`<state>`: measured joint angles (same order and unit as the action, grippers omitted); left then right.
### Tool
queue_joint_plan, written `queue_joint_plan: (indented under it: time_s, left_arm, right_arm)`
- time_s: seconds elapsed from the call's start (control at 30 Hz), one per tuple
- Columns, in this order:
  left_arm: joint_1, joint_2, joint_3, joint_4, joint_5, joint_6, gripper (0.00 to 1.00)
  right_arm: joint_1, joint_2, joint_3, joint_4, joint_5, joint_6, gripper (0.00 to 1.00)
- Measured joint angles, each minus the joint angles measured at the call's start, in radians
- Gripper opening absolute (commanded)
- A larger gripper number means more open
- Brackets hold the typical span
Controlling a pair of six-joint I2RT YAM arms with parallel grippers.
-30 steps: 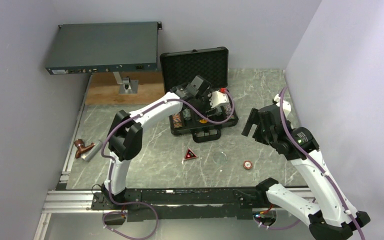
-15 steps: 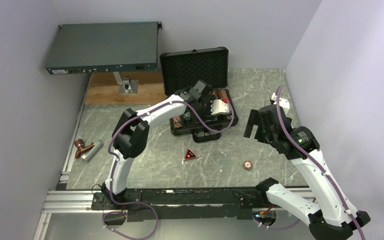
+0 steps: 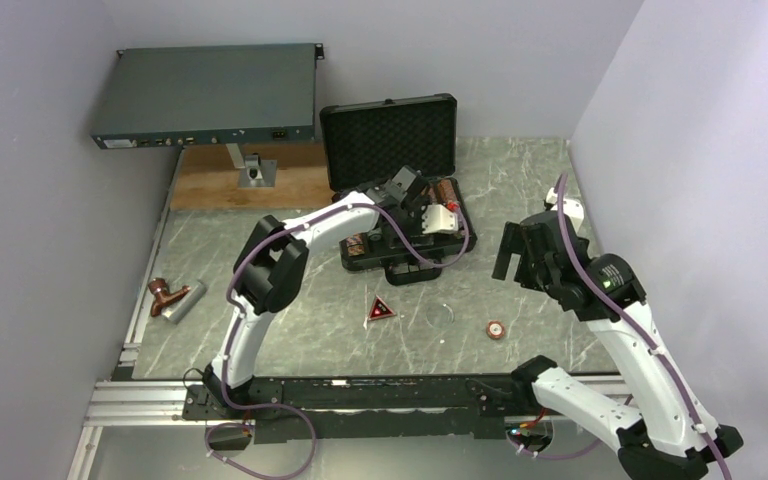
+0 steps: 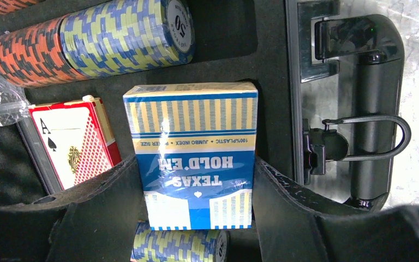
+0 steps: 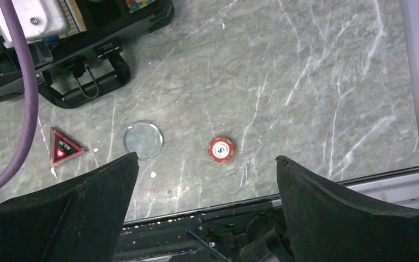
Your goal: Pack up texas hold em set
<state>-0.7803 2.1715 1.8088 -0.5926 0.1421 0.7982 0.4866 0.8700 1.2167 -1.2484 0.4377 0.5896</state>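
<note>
The black briefcase (image 3: pixel 359 263) lies open on the table, its foam lid (image 3: pixel 390 130) upright. My left gripper (image 3: pixel 422 212) is over its tray, shut on a blue "Texas Hold'em" card deck (image 4: pixel 193 158), one finger on each side (image 4: pixel 196 202). A red deck (image 4: pixel 76 142) sits in the slot beside it, and striped chip rows (image 4: pixel 125 35) lie beyond. The case handle (image 4: pixel 373 109) is at the front. My right gripper (image 3: pixel 508 255) hangs open and empty (image 5: pixel 207 180) above the table. A red triangle (image 3: pixel 379 310), a clear round disc (image 3: pixel 441 313) and a red chip (image 3: pixel 496 329) lie on the table in front of the case.
A large flat grey electronics box (image 3: pixel 210 95) stands on a post over a wooden board (image 3: pixel 210 180) at the back left. A brown piece and a metal cylinder (image 3: pixel 172 298) lie at the left edge. A wall runs close along the right.
My left arm has lowered its gripper over the case tray with the blue deck in it. The right arm has barely moved.
</note>
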Motion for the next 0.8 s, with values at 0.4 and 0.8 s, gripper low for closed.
queue_joint_plan:
  time_s: [0.4,0.8]
  left_arm:
    - [-0.01,0.056,0.1,-0.087,-0.063,-0.134,0.0]
    - [-0.003,0.03,0.06,-0.046,-0.035,-0.164,1.0]
  right_arm:
    - [0.0,-0.036,0.0,-0.038,-0.002,0.049,1.0]
    - [0.0,-0.06,0.0,-0.049,-0.002,0.093,1.0]
